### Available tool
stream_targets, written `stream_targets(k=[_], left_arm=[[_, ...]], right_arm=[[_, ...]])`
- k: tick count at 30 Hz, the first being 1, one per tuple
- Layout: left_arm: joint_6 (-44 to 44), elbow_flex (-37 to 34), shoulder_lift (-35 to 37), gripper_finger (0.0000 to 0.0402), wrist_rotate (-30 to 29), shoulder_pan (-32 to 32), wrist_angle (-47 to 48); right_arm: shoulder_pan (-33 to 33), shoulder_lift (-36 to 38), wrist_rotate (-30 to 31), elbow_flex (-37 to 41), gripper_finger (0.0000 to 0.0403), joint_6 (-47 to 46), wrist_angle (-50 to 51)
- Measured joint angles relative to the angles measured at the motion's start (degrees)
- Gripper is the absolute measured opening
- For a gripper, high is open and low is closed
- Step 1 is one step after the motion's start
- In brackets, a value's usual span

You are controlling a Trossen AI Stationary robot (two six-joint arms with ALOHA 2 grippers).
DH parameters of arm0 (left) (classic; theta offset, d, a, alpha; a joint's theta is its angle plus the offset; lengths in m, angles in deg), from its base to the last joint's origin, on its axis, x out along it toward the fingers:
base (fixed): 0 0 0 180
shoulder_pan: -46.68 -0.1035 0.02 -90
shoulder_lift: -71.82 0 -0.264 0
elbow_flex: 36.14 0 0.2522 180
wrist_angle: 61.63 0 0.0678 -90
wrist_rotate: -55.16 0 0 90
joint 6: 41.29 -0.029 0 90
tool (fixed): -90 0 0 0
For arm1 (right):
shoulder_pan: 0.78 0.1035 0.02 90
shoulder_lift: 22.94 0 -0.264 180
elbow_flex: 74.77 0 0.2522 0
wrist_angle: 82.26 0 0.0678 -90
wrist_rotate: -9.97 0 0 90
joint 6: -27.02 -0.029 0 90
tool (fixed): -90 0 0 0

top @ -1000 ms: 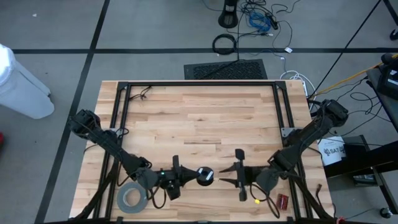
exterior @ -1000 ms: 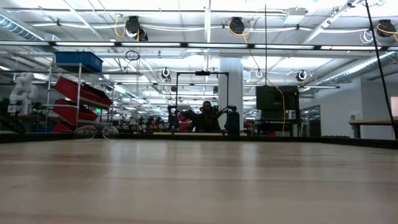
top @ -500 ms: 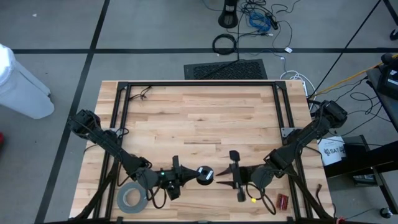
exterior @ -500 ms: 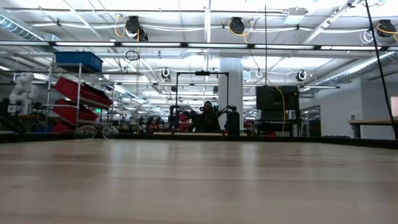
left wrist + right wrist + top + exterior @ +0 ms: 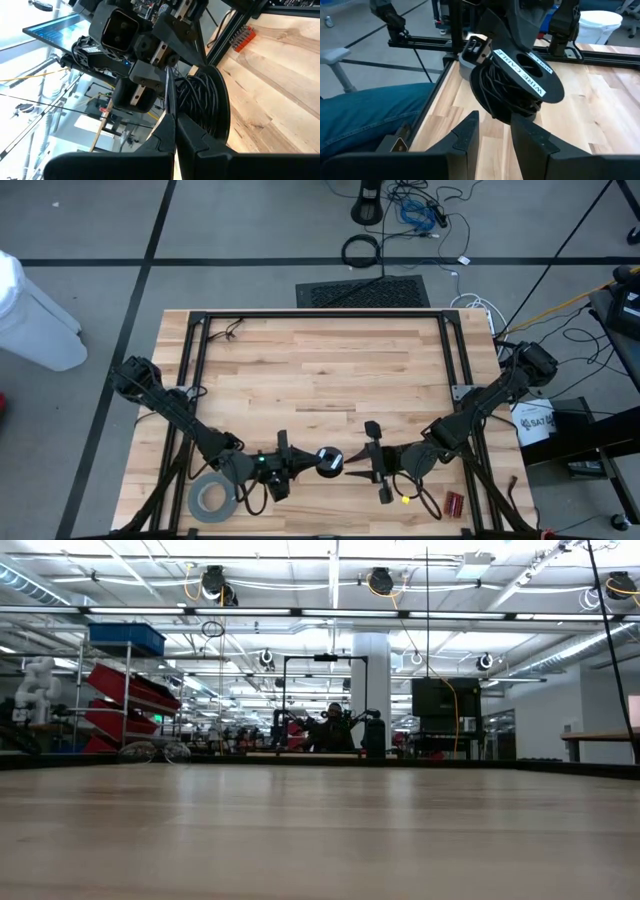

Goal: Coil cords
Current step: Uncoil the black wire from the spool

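The cords are thin dark wire wound on a small round black disc spool, whose flange carries a white label. The spool hangs above the table near its front edge. My left gripper comes at it from the table's left and is shut on it. My right gripper faces it from the table's right. Its fingers are open, and their tips stand just short of the spool's lower side; I cannot tell if they touch. The low view shows neither arm. My left gripper pinches a thin edge at the spool's rim between its two shut fingers. The fingers come about level from the table's left. The spool is lifted clear of the table and sits tilted, its labelled flange slanting upward.
A wide grey tape roll lies near the front left. A small red object lies near the front right. Black frame rails run along the far and side edges. A person's leg in jeans shows past the table's near edge.
My right gripper has crept toward the table's left, closer to the spool, and has swung slightly. Its fingers stay equally far apart. My left gripper and the spool have kept still.
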Motion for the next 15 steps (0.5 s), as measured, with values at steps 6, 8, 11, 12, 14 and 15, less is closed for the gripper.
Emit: stream_targets(k=[6,8,11,12,14,15], left_arm=[[0.0,0.0,0.0,0.0001,0.04,0.0,-0.02],[0.0,0.0,0.0,0.0001,0.06,0.0,-0.02],[0.0,0.0,0.0,0.0001,0.08,0.0,-0.02],[0.0,0.0,0.0,0.0001,0.08,0.0,-0.02],[0.0,0.0,0.0,0.0001,0.1,0.0,-0.02],[0.0,0.0,0.0,0.0001,0.1,0.0,-0.02]], right_arm=[[0.0,0.0,-2.46,0.0,0.01,-0.14,-0.11],[0.0,0.0,-2.46,0.0,0.01,-0.1,-0.11],[-0.33,0.0,-2.46,0.0,0.0098,-0.1,-0.1],[-0.53,0.0,-2.47,0.0,0.0096,-0.15,-0.09],[-1.04,0.0,-2.49,0.0,0.009,-0.19,-0.11],[-1.26,-0.08,-2.51,0.0,0.0086,-0.23,-0.12]])
